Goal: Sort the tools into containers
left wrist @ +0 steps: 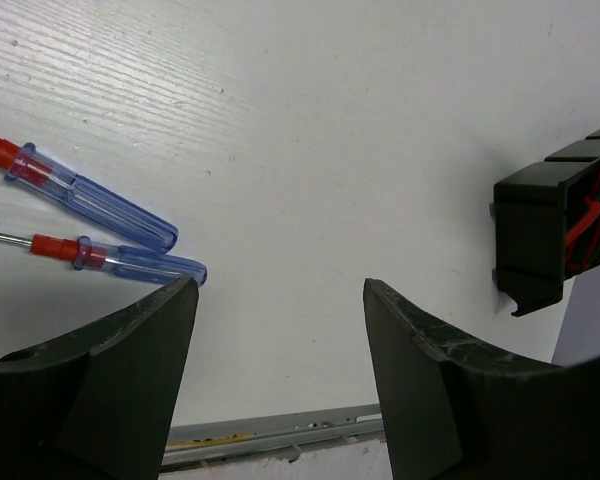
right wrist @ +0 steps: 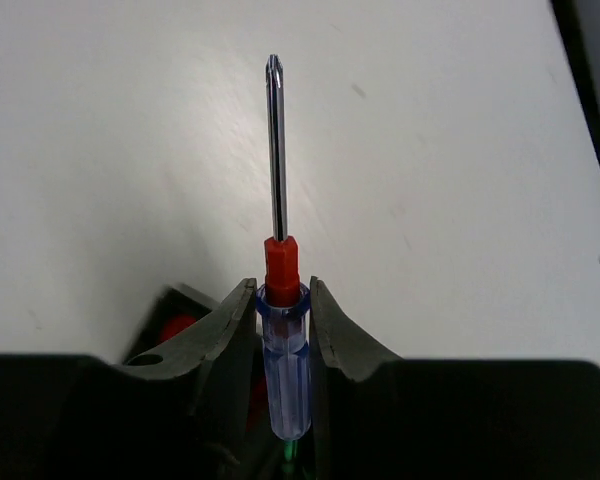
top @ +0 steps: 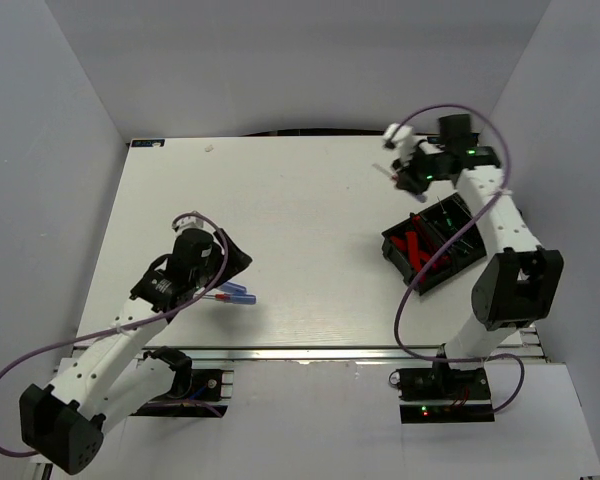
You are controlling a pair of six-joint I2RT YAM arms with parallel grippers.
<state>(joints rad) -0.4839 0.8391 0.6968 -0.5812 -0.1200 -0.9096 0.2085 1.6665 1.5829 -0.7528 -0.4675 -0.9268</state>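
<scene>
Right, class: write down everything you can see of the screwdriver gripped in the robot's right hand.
The screwdriver is slim, with a clear blue plastic-looking handle, a red collar and a shiny metal shaft ending in a cross tip. The right hand is closed on the handle's upper end, one finger each side. It points straight out from the hand, held above the white table.

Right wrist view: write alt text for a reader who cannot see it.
The right hand grips a clear blue-and-red Phillips screwdriver by its handle, its metal shaft pointing straight away above the white table.
</scene>
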